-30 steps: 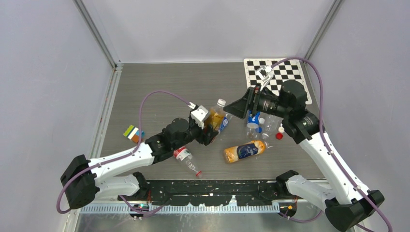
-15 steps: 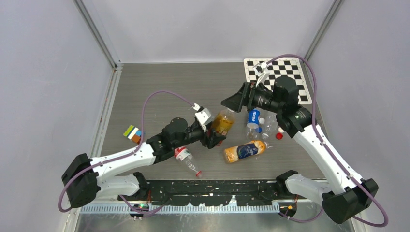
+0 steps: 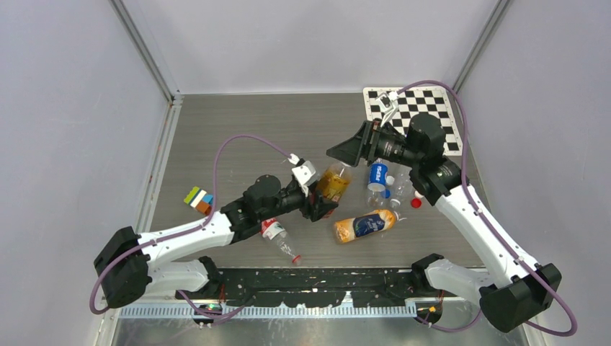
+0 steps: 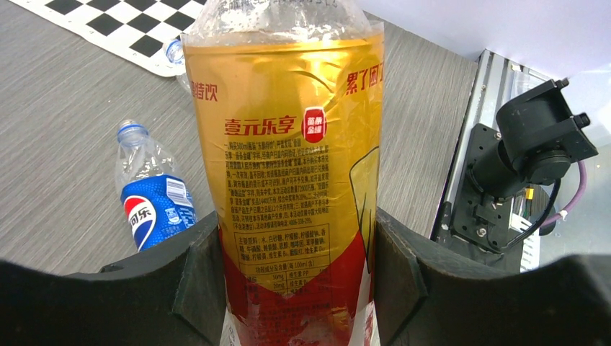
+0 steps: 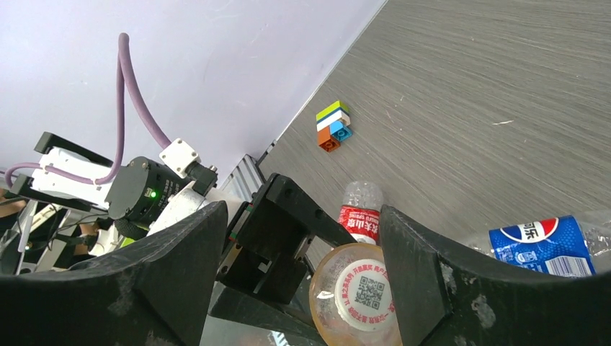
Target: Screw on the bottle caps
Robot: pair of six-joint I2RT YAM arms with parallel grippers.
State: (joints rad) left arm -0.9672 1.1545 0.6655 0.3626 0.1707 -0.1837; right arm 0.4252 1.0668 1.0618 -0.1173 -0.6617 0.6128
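My left gripper (image 3: 319,200) is shut on a gold-and-red labelled bottle (image 3: 332,183) and holds it upright off the table; in the left wrist view (image 4: 292,288) both pads press the bottle's (image 4: 288,144) lower label. A white cap (image 5: 364,292) with a QR code sits on this bottle's mouth. My right gripper (image 3: 344,152) is open, with its jaws on either side of that cap in the right wrist view (image 5: 302,270) and the cap nearer the right finger (image 5: 425,274). Loose caps lie by the right arm: a red cap (image 3: 416,203) and white caps (image 3: 418,193).
A Pepsi bottle (image 3: 377,176) (image 4: 155,209) lies among clear bottles. A second gold bottle (image 3: 366,225) lies on its side in front. A red-labelled bottle (image 3: 279,240) (image 5: 358,216) lies by the left arm. Coloured bricks (image 3: 199,199) sit at the left, a checkerboard (image 3: 418,108) at the back right.
My left gripper has carried the gold bottle a little to the right. My right gripper has moved only slightly and now covers the bottle's capped top.
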